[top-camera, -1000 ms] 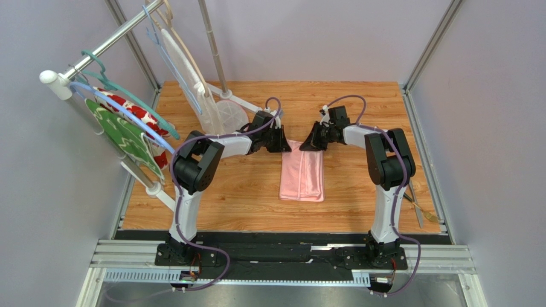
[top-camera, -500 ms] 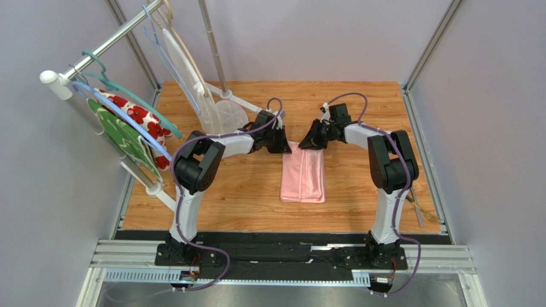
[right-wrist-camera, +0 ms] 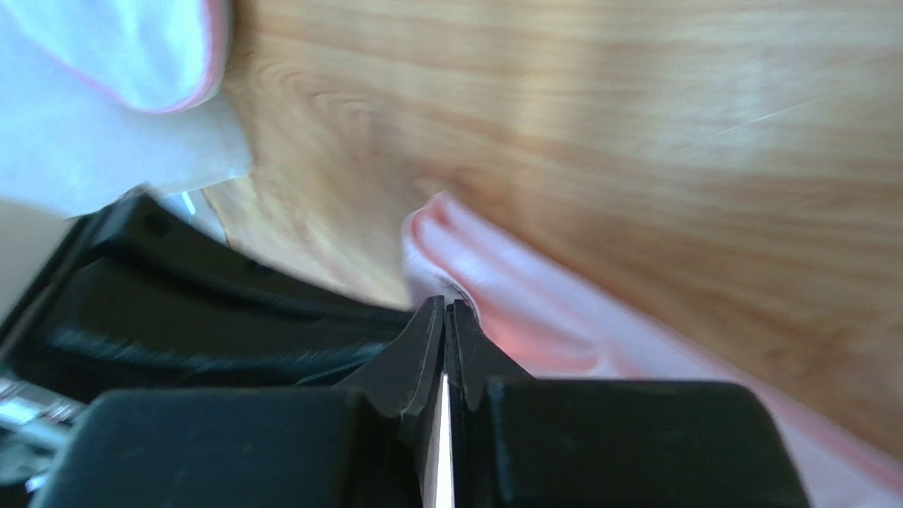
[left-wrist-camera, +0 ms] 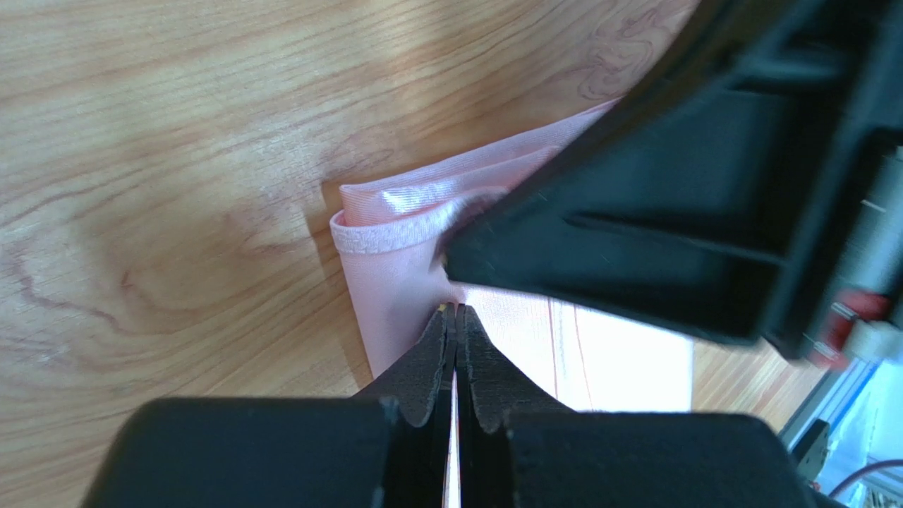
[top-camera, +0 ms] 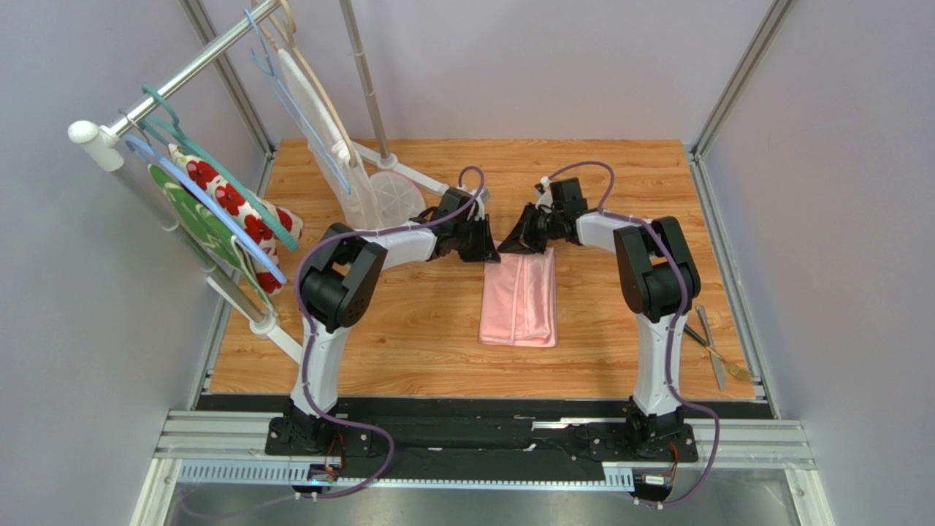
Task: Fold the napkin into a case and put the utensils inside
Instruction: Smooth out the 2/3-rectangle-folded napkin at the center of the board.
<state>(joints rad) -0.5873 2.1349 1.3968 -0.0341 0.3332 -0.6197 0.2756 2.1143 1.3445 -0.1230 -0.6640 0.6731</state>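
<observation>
The napkin (top-camera: 518, 298) lay near the middle of the worktop (top-camera: 417, 340) as a narrow folded strip. Its long axis ran from the near side to the far side, with the far short end beneath both hands. The left hand (left-wrist-camera: 456, 312) sat at that end's left corner, fingers pressed together. The right hand (right-wrist-camera: 445, 307) was just beside it, fingers clenched to a hairline slit. Whether either pinched cloth could not be made out, as the tips covered the hem. The utensils (top-camera: 711, 349) lay by the right edge, well apart from the napkin. They pointed roughly near-to-far and were too small to tell apart.
</observation>
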